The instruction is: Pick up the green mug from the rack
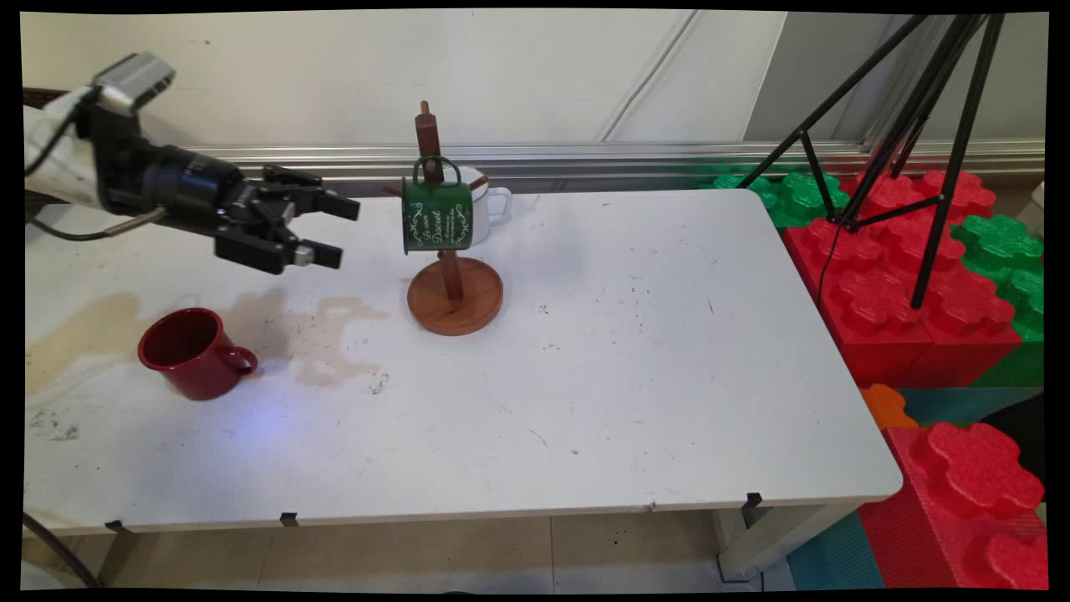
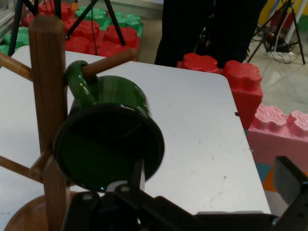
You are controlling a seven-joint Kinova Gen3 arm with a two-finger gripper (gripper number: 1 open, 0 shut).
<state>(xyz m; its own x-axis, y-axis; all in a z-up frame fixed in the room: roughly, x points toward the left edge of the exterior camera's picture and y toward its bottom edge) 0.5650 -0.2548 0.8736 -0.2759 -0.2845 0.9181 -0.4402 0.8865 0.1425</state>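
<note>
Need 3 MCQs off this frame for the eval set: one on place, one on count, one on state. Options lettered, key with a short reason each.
1. Where is the green mug?
A. Hanging by its handle on a peg of the wooden mug tree
B. Lying on the white table
C. Between the fingers

2. How many mugs are in view?
A. One
B. Two
C. Three

3. How is the gripper?
A. Shut on the red mug
B. Open, holding nothing
C. Shut on the green mug

Key:
1 A: the hand view shows its handle looped over a peg.
2 C: green mug on the tree, white and red on the table.
3 B: the main view shows the fingers apart in the air, left of the tree.
</note>
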